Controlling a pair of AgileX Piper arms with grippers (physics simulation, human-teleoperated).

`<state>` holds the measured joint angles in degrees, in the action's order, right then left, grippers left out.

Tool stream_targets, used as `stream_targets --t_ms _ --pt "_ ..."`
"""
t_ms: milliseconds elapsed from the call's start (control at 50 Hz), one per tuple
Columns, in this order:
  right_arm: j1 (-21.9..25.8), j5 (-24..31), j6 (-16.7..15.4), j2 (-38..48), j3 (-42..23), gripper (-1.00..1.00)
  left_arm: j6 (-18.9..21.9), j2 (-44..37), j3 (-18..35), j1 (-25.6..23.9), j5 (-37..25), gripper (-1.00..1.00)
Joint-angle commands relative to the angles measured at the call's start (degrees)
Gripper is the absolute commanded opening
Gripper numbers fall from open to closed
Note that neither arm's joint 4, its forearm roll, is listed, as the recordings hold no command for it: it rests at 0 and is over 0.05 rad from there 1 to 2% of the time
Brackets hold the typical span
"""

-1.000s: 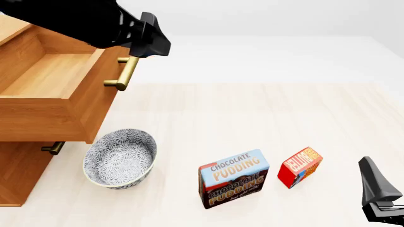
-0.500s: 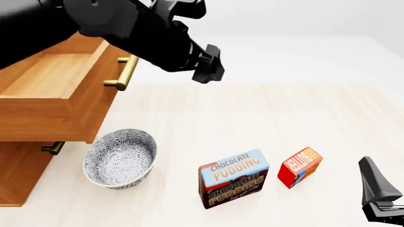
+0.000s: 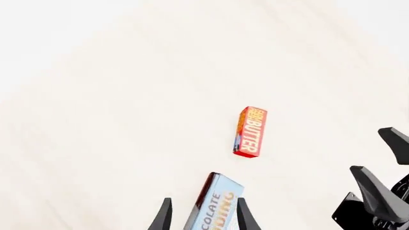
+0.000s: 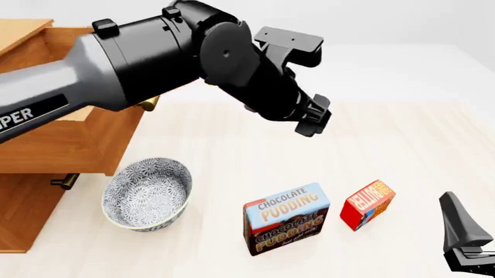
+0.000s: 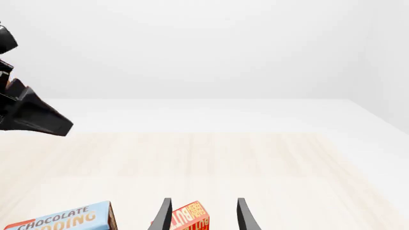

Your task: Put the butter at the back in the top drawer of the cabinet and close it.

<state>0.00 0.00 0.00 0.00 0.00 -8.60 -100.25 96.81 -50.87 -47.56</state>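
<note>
Red butter (image 3: 250,132) lies on the table (image 3: 115,120) beyond the pudding box (image 3: 214,206), left claw (image 3: 203,215) parted, empty. Front: top drawer (image 4: 69,145) open, bowl (image 4: 147,194) below. Right claw (image 5: 203,213) parted, empty, right of butter.

The worktop (image 4: 255,147) is pale wood grain, filling the lower part of the front frame. At far left the cabinet (image 4: 23,214) stands on it. A patterned bowl (image 4: 147,194) sits lower left beside the cabinet. The pudding box (image 4: 286,219) stands lower centre, with the butter (image 4: 367,204) just right of it, apart.
</note>
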Motion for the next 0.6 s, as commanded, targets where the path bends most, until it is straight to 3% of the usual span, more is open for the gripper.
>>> stream_targets --t_ms 20,600 --pt "0.0 0.0 0.0 0.0 0.0 1.0 -1.1 -5.5 2.4 -2.8 0.6 1.0" --pt "0.0 0.0 0.0 0.0 0.0 1.0 -2.9 -16.5 11.0 -8.0 -1.7 1.0"
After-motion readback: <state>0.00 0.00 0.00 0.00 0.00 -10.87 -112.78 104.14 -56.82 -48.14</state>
